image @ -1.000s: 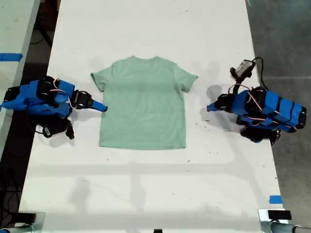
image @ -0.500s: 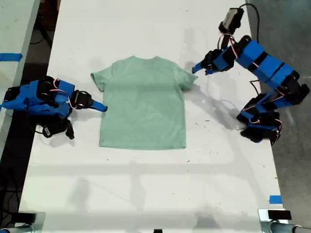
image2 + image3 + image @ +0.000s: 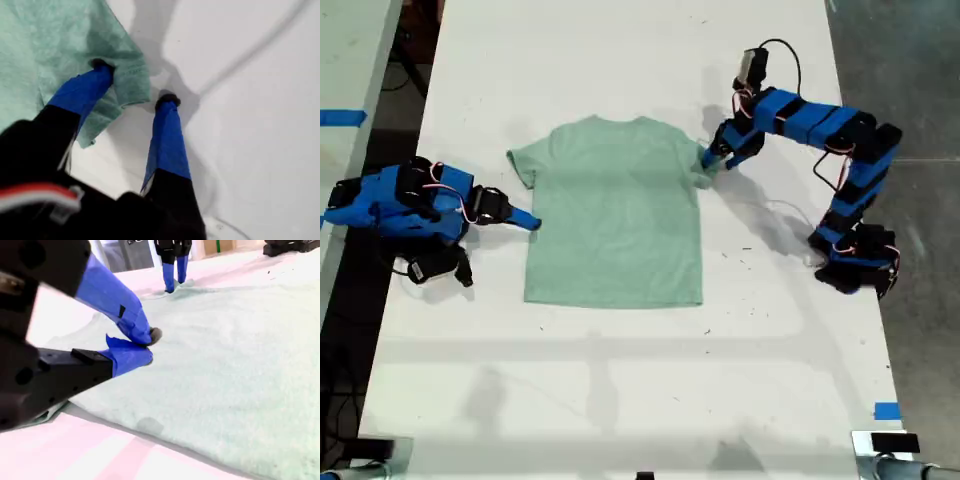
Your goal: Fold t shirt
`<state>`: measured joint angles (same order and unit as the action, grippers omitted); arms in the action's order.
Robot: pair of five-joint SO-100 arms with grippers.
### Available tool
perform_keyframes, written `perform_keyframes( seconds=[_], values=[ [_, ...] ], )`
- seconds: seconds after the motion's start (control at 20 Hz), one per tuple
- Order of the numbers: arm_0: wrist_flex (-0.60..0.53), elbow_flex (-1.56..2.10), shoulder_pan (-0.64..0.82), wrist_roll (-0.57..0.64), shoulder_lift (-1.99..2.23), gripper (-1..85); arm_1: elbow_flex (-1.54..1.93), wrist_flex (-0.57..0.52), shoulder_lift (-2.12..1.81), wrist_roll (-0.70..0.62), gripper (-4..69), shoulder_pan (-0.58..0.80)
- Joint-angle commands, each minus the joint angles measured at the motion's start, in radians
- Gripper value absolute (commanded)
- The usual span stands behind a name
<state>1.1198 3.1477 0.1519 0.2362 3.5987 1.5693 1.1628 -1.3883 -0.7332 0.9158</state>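
Your t shirt (image 3: 615, 210) lay flat, unfolded, mid-table (image 3: 620, 400); my first gripper (image 3: 134, 82) straddled a sleeve hem, jaws apart, and my second gripper (image 3: 145, 346) sat pinched together w/ nothing held — no fold yet.

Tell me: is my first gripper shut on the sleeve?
No. My first gripper is open, one finger on the t shirt sleeve, the other on the table.

No readable txt, labels, brand marks, nos. or signs from where I'm sitting. The t shirt (image 3: 615, 210) is plain w/ no print, and the table (image 3: 620, 400) carries no lettering. The blue tape bits (image 3: 886, 411) at the exterior view's edges are blank too.
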Motion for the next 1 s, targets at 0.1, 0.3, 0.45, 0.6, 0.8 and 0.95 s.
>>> perform_keyframes(
  seconds=[0.1,0.3,0.45,0.6,0.8,0.95],
  values=[
    [-0.014,-0.025,0.002,-0.011,0.008,2.1,-0.044,-0.018,0.020,-0.008,0.6,0.008],
    [-0.014,-0.025,0.002,-0.011,0.008,2.1,-0.221,0.112,-0.100,0.000,0.8,-0.074],
    [-0.014,-0.025,0.002,-0.011,0.008,2.1,-0.463,0.169,-0.106,-0.003,0.8,-0.242],
    [-0.014,-0.025,0.002,-0.011,0.008,2.1,-0.499,0.057,-0.080,0.006,0.8,-0.390],
    [-0.014,-0.025,0.002,-0.011,0.008,2.1,-0.500,-0.071,0.098,0.011,1.3,-0.472],
    [-0.014,-0.025,0.002,-0.011,0.008,2.1,-0.546,-0.115,0.206,-0.012,21.4,-0.518]
  ],
)
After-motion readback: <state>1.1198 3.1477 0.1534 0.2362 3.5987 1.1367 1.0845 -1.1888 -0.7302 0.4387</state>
